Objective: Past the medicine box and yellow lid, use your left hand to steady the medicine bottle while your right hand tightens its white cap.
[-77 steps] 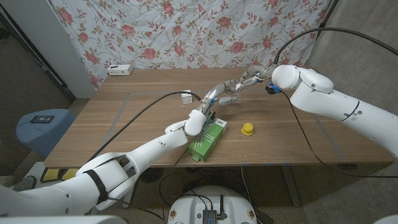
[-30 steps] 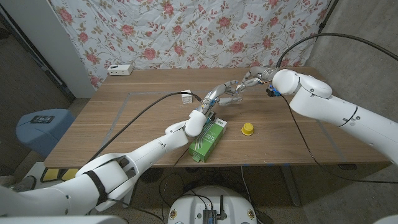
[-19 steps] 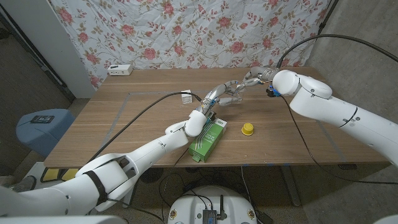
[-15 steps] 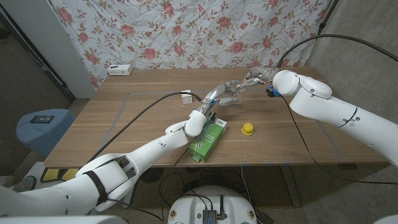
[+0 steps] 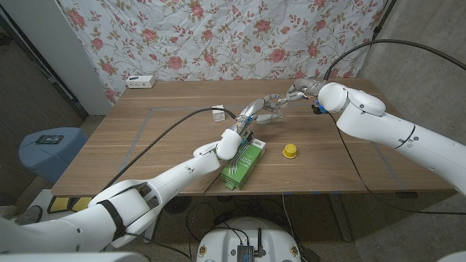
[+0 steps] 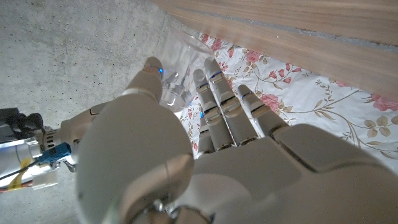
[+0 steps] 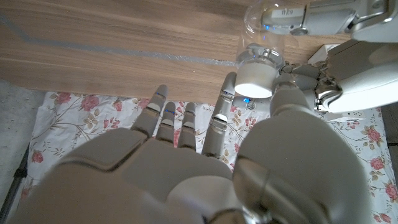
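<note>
The clear medicine bottle (image 5: pixel 271 116) lies tipped beyond the green medicine box (image 5: pixel 242 163) and the yellow lid (image 5: pixel 290 151). My left hand (image 5: pixel 253 111) grips its body; the left wrist view shows the bottle (image 6: pixel 177 78) between the thumb and fingers of that hand (image 6: pixel 205 155). My right hand (image 5: pixel 294 92) reaches in from the far right. In the right wrist view the white cap (image 7: pixel 255 77) sits pinched between the thumb and a finger of my right hand (image 7: pixel 186 162), with the other fingers spread. The bottle's glass (image 7: pixel 268 22) shows beyond the cap.
A small white box (image 5: pixel 218 115) stands left of my left hand. A white power strip (image 5: pixel 140 81) lies at the back left of the wooden table (image 5: pixel 167 138). A black cable runs along my left arm, another over my right arm.
My right hand has closed further on the cap. The left hand, bottle, box and lid have stayed in place.
</note>
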